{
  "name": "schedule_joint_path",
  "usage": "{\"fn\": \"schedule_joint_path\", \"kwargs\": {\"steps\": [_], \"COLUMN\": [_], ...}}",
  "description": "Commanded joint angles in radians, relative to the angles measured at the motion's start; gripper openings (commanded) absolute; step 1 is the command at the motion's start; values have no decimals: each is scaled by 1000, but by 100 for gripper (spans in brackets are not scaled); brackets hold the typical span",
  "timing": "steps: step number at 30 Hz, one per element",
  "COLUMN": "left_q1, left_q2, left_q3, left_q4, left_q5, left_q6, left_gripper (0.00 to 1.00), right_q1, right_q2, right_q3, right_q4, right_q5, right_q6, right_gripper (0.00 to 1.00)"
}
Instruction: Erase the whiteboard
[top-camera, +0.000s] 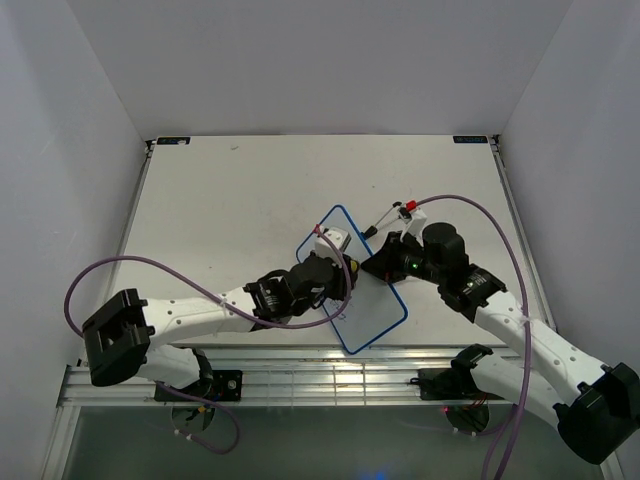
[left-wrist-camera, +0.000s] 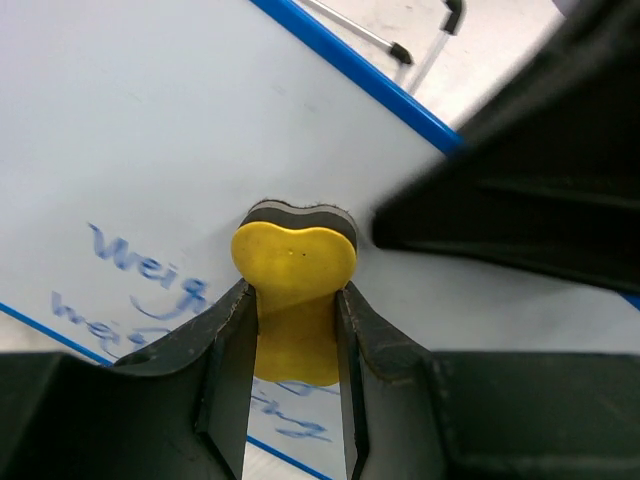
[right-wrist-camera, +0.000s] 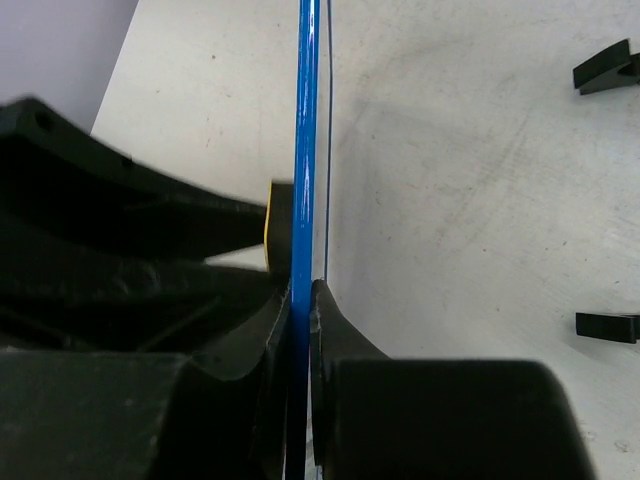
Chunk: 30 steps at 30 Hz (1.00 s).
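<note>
Whiteboard (top-camera: 372, 312) with a blue frame is held tilted above the table (top-camera: 250, 190), slightly right of the middle of the top view. The left gripper (top-camera: 338, 272) reaches over it from the lower left, and the right gripper (top-camera: 374, 264) meets its right edge from the lower right. The eraser shows as a small yellow spot at the left gripper's fingers.

Left wrist view: the left gripper (left-wrist-camera: 295, 300) has its fingers (left-wrist-camera: 232, 330) pressed together on a yellow eraser (left-wrist-camera: 295, 250), whose dark pad touches the whiteboard (left-wrist-camera: 150, 120). Blue writing (left-wrist-camera: 150, 265) remains at the lower left of the frame, just beside the eraser. The right gripper (left-wrist-camera: 520, 200) shows as a dark, blurred shape at the right.

Right wrist view: the right gripper (right-wrist-camera: 302, 300) pinches the whiteboard's (right-wrist-camera: 306, 150) blue edge, which runs straight up the middle of the frame. A yellow sliver of the eraser (right-wrist-camera: 270, 225) shows just left of the edge, with the left gripper (right-wrist-camera: 120, 220) dark behind it. Bare table (right-wrist-camera: 480, 200) fills the right side.
</note>
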Motion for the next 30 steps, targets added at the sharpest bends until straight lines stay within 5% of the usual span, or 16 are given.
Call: {"fn": "schedule_joint_path", "kwargs": {"steps": [1,18,30], "left_q1": [77,146,146], "left_q2": [-29,43,69], "left_q3": [-44,-131,-68], "left_q4": [66,307,320], "left_q5": [28,179,215], "left_q6": [50,130,164], "left_gripper": [9,8,8], "right_q1": [52,52,52], "right_q2": [-33,140,209], "right_q3": [8,129,235], "right_q4": [209,-56,-191], "right_q5": [-252,-31,-3], "right_q6": [71,-147,-222], "right_gripper": [8,8,8]}}
